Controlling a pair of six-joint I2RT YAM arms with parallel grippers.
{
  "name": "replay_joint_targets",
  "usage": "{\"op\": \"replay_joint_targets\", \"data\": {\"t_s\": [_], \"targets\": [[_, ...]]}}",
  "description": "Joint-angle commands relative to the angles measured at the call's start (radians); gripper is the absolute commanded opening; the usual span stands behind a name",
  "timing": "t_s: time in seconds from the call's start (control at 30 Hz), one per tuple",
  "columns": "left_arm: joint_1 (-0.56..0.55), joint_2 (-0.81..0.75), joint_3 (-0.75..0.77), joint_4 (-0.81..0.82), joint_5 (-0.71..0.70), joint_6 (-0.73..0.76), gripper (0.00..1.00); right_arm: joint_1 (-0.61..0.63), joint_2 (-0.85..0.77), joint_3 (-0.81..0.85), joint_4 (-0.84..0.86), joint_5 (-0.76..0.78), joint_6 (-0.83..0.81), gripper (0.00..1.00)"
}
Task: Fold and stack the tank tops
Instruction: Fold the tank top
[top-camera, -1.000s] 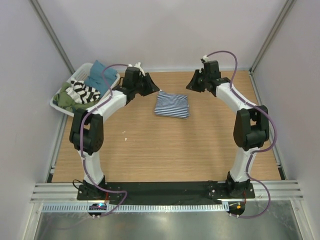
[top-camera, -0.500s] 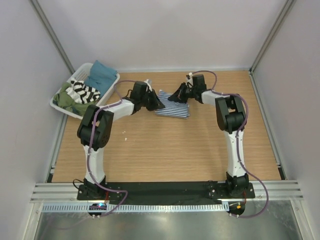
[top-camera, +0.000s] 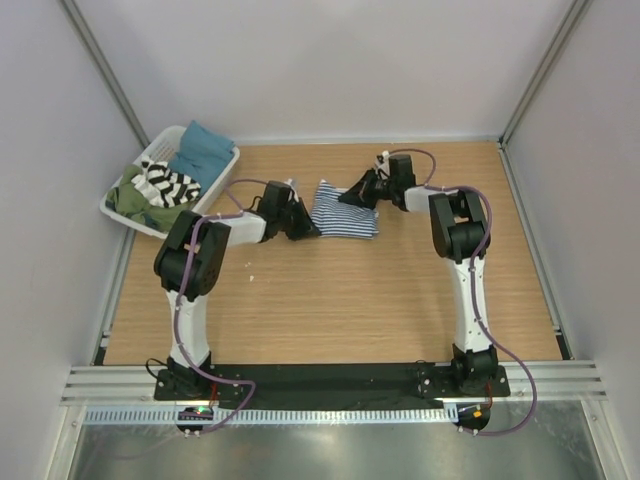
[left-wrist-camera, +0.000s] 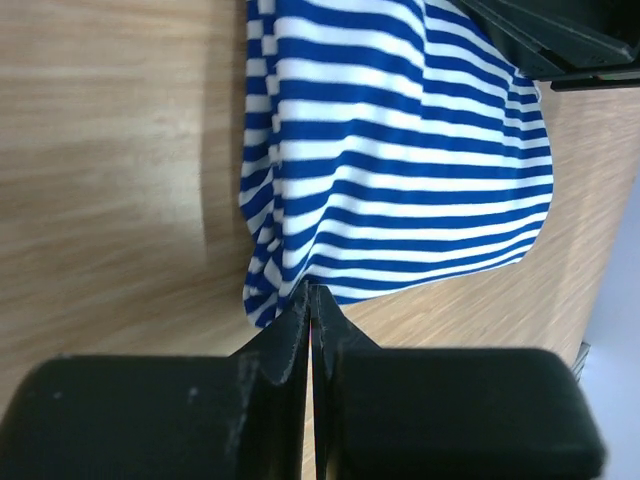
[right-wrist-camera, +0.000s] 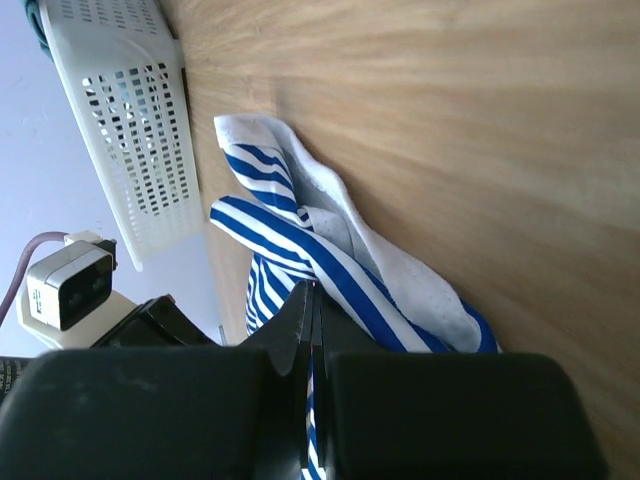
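Observation:
The navy-and-white striped tank top (top-camera: 345, 215) lies folded on the wooden table at the back middle. My left gripper (top-camera: 312, 232) is low at its near-left corner. In the left wrist view the jaws (left-wrist-camera: 311, 290) are shut on the hem, and the cloth (left-wrist-camera: 400, 150) ripples toward the tips. My right gripper (top-camera: 347, 200) is at the far edge of the top, shut (right-wrist-camera: 312, 288) on a raised fold of striped cloth (right-wrist-camera: 300, 245) that runs between its fingers. The black-and-white striped tank top (top-camera: 168, 184) lies crumpled in the basket.
The white slatted basket (top-camera: 150, 155) stands at the back left corner, also holding a teal cloth (top-camera: 203, 145) and a green cloth (top-camera: 130, 203). Its side wall (right-wrist-camera: 120, 120) shows in the right wrist view. Grey walls close in the table on three sides.
Both arms dropped onto the navy-striped tank top, left at its near-left corner, right at its far edge. Both grippers closed on the cloth.

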Motion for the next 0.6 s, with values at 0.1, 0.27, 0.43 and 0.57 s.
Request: {"op": "replay_joint_targets", "data": {"t_s": [0.1, 0.27, 0.43, 0.57], "targets": [[0.003, -0.145, -0.121, -0.033, -0.043, 0.034, 0.0, -0.007, -0.073, -0.145, -0.052, 0.04, -0.059, 0.01], [0.0, -0.284, -0.215, -0.022, -0.031, 0.031, 0.01, -0.001, -0.114, -0.143, -0.101, 0.031, -0.102, 0.01], [-0.004, -0.427, -0.287, -0.048, -0.031, 0.022, 0.02, 0.044, -0.155, -0.137, -0.271, 0.034, -0.216, 0.01], [-0.006, -0.524, -0.313, -0.094, -0.028, 0.026, 0.02, 0.07, -0.215, -0.243, -0.267, 0.031, -0.245, 0.01]]}}
